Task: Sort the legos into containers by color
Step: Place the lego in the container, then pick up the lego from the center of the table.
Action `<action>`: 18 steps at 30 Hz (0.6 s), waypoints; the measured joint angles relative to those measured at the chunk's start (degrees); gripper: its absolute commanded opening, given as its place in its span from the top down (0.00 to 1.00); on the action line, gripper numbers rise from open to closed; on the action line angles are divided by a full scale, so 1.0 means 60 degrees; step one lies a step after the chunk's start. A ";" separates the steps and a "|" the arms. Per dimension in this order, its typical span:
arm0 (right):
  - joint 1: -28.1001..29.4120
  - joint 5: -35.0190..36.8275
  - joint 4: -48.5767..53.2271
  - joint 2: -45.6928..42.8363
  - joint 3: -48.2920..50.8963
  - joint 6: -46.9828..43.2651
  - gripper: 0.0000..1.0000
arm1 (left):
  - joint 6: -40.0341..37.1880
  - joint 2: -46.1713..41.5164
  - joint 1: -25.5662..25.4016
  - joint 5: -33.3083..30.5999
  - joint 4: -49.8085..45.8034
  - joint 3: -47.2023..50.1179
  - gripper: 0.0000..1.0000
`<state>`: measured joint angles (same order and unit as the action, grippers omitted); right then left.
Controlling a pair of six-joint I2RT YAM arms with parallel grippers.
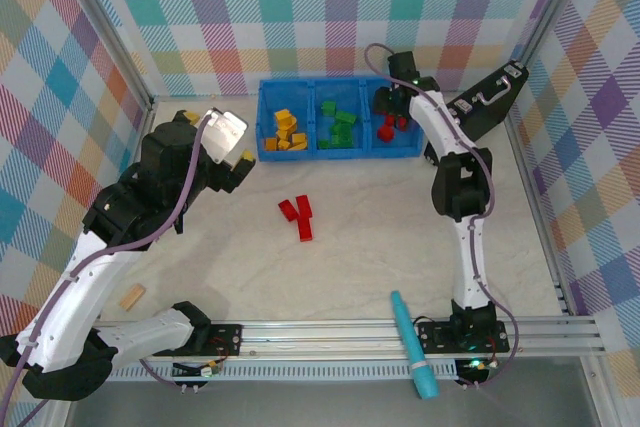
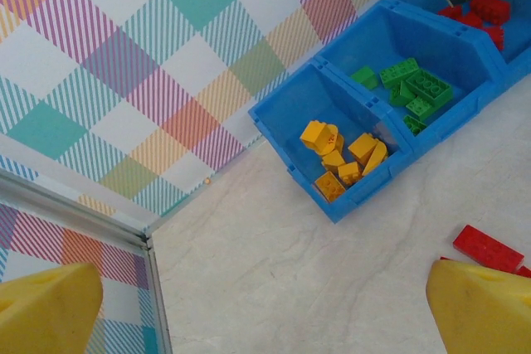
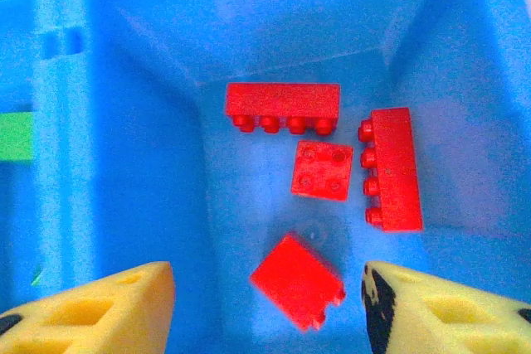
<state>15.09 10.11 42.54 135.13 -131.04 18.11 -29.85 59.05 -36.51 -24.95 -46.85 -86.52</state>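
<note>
To me the red legos (image 3: pixel 282 101) and blue tray (image 3: pixel 141 122) read as smooth, glossy moulded plastic. The counter (image 1: pixel 350 277) looks matt with a pale marbled finish, the frame rail (image 1: pixel 330 332) brushed metal. I'd call the right tool (image 3: pixel 267 288) pads (image 3: pixel 108 308) matt yellow plastic, the block (image 1: pixel 131 296) bare wood.

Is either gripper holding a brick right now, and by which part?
Nothing is held. The right gripper stands open above a red brick lying in the tray; the left gripper is open and empty.

Top cam overhead; wrist cams share tray (image 2: pixel 286 118).
</note>
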 measured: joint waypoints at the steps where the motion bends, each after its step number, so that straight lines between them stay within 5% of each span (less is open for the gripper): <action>1: 0.0095 0.0080 -0.0051 -0.0368 0.0302 -0.0062 0.37 | 0.0000 -0.0011 0.0000 0.0004 -0.0004 0.0000 0.00; 9: 0.2222 0.0667 -0.0528 -0.3093 0.3093 -0.0029 0.31 | 0.0109 -0.0484 0.0000 0.0251 0.0015 0.0004 0.00; 18: 0.4473 -0.0138 -0.0659 -0.2371 0.3985 0.0889 0.18 | 0.0481 -0.1173 -0.0007 0.0703 0.0036 0.0084 0.00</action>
<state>41.93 9.28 38.59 120.90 -107.13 23.44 -26.96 52.01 -36.56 -20.73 -46.63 -86.02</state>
